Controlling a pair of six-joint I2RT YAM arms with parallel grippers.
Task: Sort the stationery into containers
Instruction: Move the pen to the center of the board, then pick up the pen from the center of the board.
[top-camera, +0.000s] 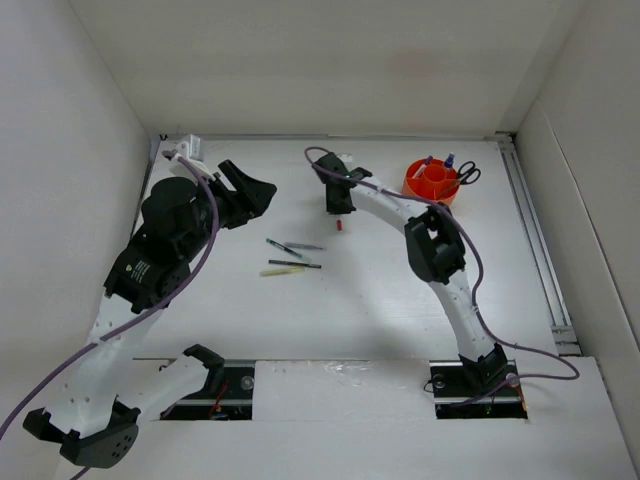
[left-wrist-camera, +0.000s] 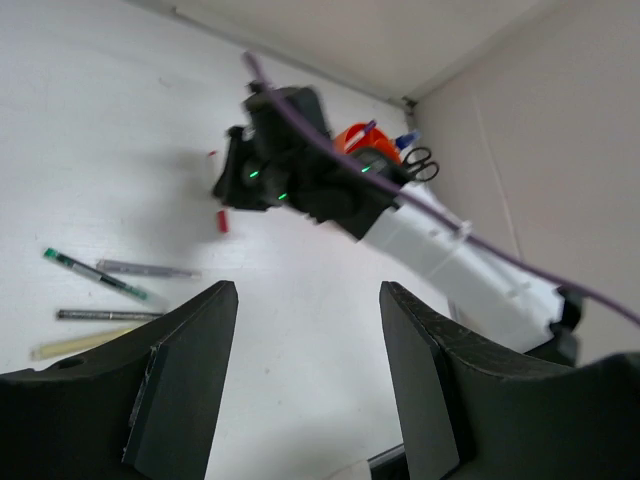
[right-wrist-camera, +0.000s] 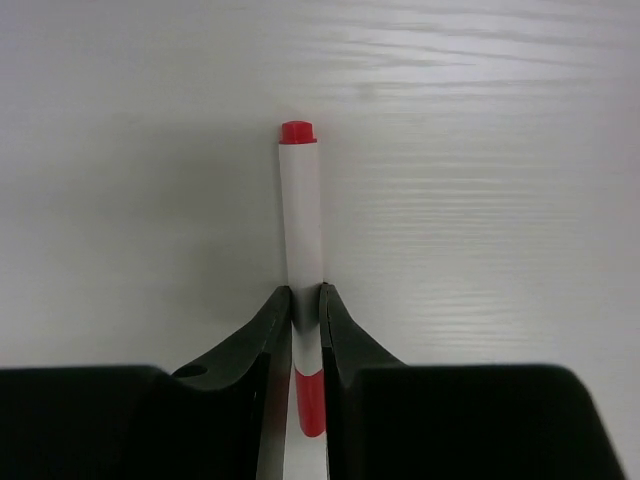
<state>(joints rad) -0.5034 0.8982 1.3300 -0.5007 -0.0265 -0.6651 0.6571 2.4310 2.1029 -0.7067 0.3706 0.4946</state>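
My right gripper (top-camera: 340, 207) (right-wrist-camera: 306, 292) is shut on a white pen with red ends (right-wrist-camera: 300, 210); one red end (top-camera: 340, 227) sticks out past the fingers, low over the table. The pen's red end also shows in the left wrist view (left-wrist-camera: 222, 221). The orange organiser cup (top-camera: 432, 182) (left-wrist-camera: 355, 137) stands at the back right with black-handled scissors (top-camera: 468, 174) (left-wrist-camera: 422, 160) and some pens in it. A green pen (top-camera: 283, 246) (left-wrist-camera: 95, 273), grey pen (top-camera: 305, 246) (left-wrist-camera: 148, 269), dark pen (top-camera: 295, 264) (left-wrist-camera: 108, 314) and pale yellow stick (top-camera: 280, 271) (left-wrist-camera: 85, 343) lie mid-table. My left gripper (top-camera: 255, 190) (left-wrist-camera: 308, 290) is open and empty, raised at the back left.
White walls enclose the table on the left, back and right. A metal rail (top-camera: 540, 250) runs along the right edge. The white camera mount on my left arm shows at the back left.
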